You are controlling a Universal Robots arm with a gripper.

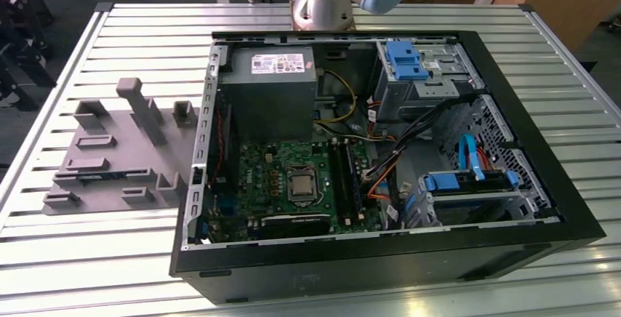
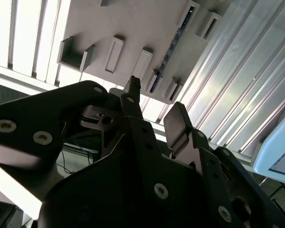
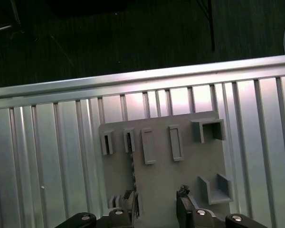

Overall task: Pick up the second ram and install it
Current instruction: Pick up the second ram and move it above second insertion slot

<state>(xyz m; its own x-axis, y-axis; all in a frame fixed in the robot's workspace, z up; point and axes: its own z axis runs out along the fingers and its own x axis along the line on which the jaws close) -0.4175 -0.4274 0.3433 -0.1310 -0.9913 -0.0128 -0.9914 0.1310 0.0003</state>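
The second ram (image 3: pixel 132 166) stands on its long edge in a narrow slot of the grey fixture (image 3: pixel 180 175). In the first wrist view it is a thin, toothed strip, lined up with the tip of one finger and running straight away from it. In the second wrist view the same strip (image 2: pixel 171 45) shows a bluish edge, starting just beyond that finger's tip and reaching across the fixture (image 2: pixel 133 23) to its far side.

The fingers (image 3: pixel 184 208) are apart, with nothing between them, and hang above the fixture. In the first wrist view the gap between their tips frames bare grey plastic just beside the ram. The second finger sits off to the ram's side, over a plain stretch of the fixture near a blocky raised pocket (image 3: pixel 213 187).

The fixture lies flat on the slatted metal desk (image 3: pixel 47 142).

In the exterior view the fixture (image 1: pixel 107 157) sits just beside an open black computer case (image 1: pixel 388 262) on the same desk. The case holds a green motherboard (image 1: pixel 267 168) with a processor (image 1: pixel 302 184) in its socket and long black memory slots (image 1: pixel 347 175) beside it. It also holds a grey power supply (image 1: pixel 267 102), two blue drive brackets (image 1: pixel 403 59) (image 1: pixel 456 182), and loose orange and yellow cables (image 1: pixel 383 164).
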